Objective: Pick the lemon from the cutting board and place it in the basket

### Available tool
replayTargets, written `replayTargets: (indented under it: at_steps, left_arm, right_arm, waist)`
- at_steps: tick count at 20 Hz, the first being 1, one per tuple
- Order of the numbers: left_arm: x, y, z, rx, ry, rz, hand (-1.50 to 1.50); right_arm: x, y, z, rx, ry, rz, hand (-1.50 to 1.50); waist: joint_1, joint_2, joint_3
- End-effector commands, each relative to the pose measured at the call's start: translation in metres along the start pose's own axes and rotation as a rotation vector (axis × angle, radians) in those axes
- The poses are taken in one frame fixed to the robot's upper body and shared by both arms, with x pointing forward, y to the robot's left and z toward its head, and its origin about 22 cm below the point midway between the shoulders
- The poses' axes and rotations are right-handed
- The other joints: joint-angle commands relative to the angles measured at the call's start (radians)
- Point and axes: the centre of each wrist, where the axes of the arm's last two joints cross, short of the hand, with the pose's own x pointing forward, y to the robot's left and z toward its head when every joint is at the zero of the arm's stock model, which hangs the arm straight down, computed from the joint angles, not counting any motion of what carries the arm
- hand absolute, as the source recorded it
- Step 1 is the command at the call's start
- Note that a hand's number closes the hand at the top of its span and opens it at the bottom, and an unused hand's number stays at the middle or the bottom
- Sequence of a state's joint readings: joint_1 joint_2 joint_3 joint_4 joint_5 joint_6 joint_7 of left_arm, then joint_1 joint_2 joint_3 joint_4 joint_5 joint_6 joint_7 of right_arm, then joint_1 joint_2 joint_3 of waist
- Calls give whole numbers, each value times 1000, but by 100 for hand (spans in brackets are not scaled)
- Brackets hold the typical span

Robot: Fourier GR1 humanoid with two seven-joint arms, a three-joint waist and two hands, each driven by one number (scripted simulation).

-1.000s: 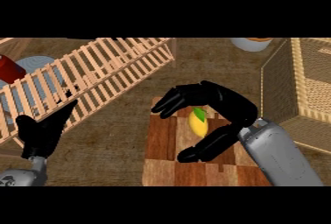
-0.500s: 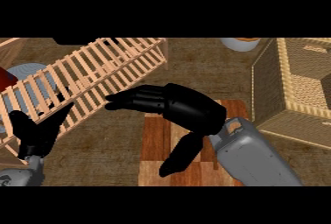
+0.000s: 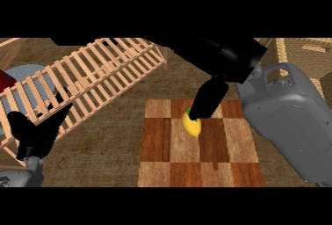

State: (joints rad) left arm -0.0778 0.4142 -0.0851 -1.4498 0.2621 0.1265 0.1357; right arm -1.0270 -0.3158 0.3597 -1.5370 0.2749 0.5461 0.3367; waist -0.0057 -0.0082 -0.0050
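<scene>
The small yellow lemon, with a speck of green at its upper end, lies on the checkered cutting board of light and dark wood. It sits just toward 12 o'clock from the board's middle, its long axis running roughly from 12 to 6 o'clock. It rests on the board's surface and is not lifted.

Directly at 12 to 1 o'clock from the lemon hangs the black right hand, large and close to the view. One long black part of it reaches down and overlaps the lemon's upper end. Most of the fruit shows clear below it. Whether this hand is spread wide or closing cannot be told, since the rest of it is a dark mass.

The grey right forearm fills the space at 3 o'clock from the lemon and covers the board's upper right corner. At about 2 o'clock, well apart, stands the woven tan basket, only partly in view.

At 10 o'clock lies a slatted rack of pale wood, stretched diagonally over the brown wooden counter. A blue-grey plate shows through its slats, with a dark red object at the left edge.

At 9 o'clock, near the left edge, the black left hand rests with fingers straight and pointing up, holding nothing.
</scene>
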Motion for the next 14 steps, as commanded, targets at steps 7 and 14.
replayTargets:
  at_steps: [7,14]
  left_arm:
    - [13,6,-16,2,-15,-6,0]
    - [22,9,-17,24,-19,-19,0]
  right_arm:
    - [-26,-79,17,326,85,17,-150]
    - [-82,-73,65,306,44,-149,-150]
  waist:
    - [0,6,4]
    - [-1,9,5]
